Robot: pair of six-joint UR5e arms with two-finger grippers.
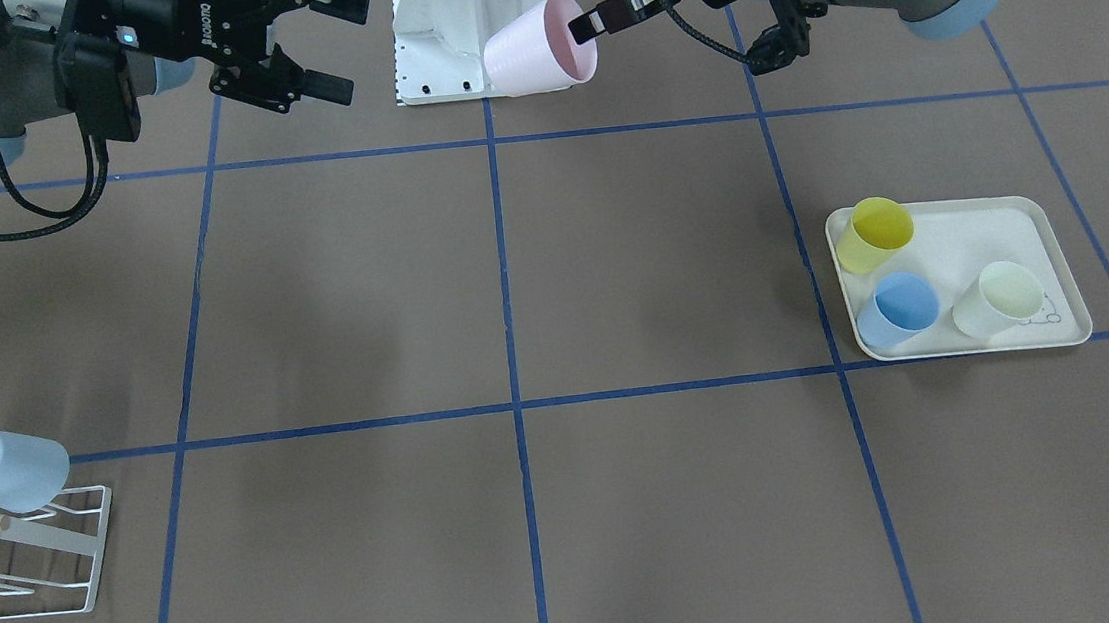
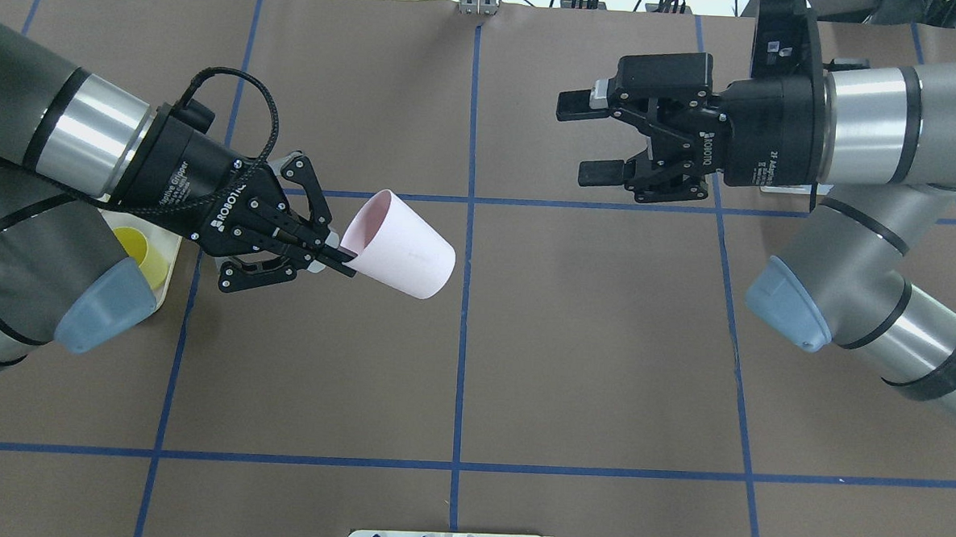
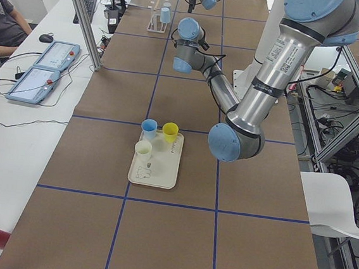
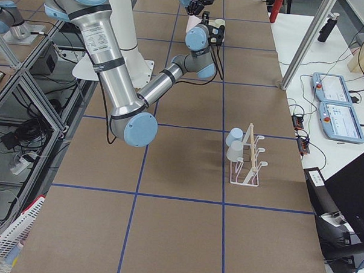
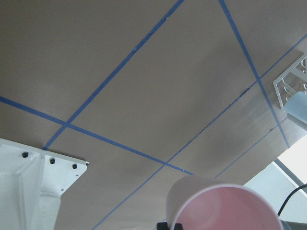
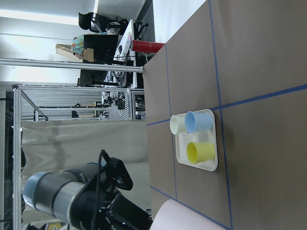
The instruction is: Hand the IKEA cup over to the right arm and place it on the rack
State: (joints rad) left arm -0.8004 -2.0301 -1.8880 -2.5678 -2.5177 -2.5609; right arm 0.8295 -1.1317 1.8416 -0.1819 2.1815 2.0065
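One pink cup (image 2: pixel 402 245) hung in the air well clear of the tray (image 1: pixel 970 240), out toward the middle of the brown table (image 1: pixel 343 300). It lay on its side with the mouth turned back toward the tray. The left gripper (image 2: pixel 340 256) was clenched on its rim, one finger inside the mouth and one outside. Farther from the tray than the cup, and apart from it, the right gripper (image 2: pixel 584 140) faced the cup's base with its jaws spread wide and nothing between them. On the tray stood three cups close together, mouths up: a yellow cup (image 1: pixel 874 233), a blue cup (image 1: pixel 898 310) and a pale green cup (image 1: pixel 997 299). The rack (image 4: pixel 248 160) sat at the table's end farthest from the tray, with a pale blue cup (image 1: pixel 6 470) slanted on it, base up, and a second pale cup beside that.
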